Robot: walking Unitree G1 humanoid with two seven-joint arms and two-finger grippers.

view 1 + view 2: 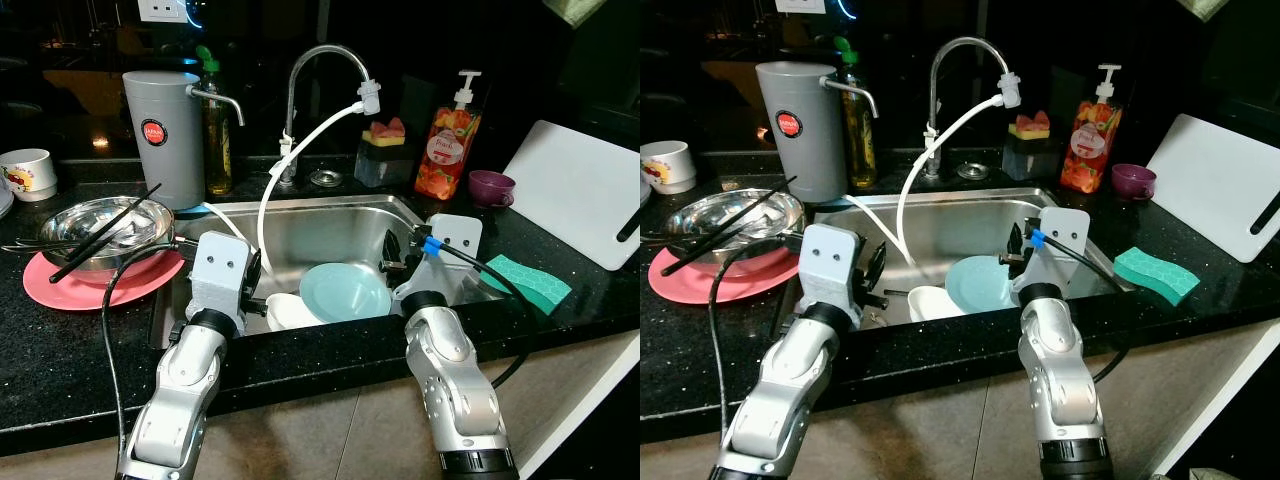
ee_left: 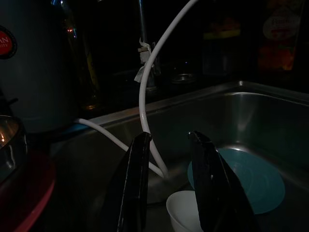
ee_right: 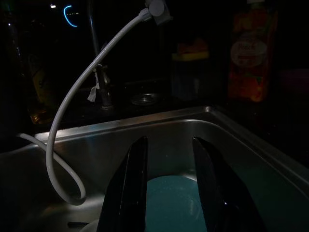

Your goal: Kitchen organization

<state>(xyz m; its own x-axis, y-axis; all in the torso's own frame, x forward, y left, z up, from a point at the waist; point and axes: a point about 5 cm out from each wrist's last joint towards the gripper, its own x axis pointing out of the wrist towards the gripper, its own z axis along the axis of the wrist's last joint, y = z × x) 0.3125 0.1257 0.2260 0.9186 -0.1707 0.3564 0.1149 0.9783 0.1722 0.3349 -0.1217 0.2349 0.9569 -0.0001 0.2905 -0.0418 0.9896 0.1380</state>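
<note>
Blue plate [image 1: 978,282] and white bowl [image 1: 932,302] seen in the steel sink [image 1: 950,225], both grippers held over it, green sponge [image 1: 1156,274] laid nearby

In the middle of the frame lies the sink [image 1: 330,215], and in it a plate [image 1: 345,291] rests right of a small cup [image 1: 291,311], the two touching, with the faucet [image 1: 322,60] behind them at upper centre. At left, a bowl [image 1: 105,228] holding chopsticks [image 1: 105,234] sits on a flat plate [image 1: 75,285], before a tall dispenser [image 1: 163,135]. At right, a sponge [image 1: 525,281] lies near the sink edge, a cutting board [image 1: 580,190] behind it, and a soap bottle [image 1: 449,140] stands at upper right of the sink.
</note>
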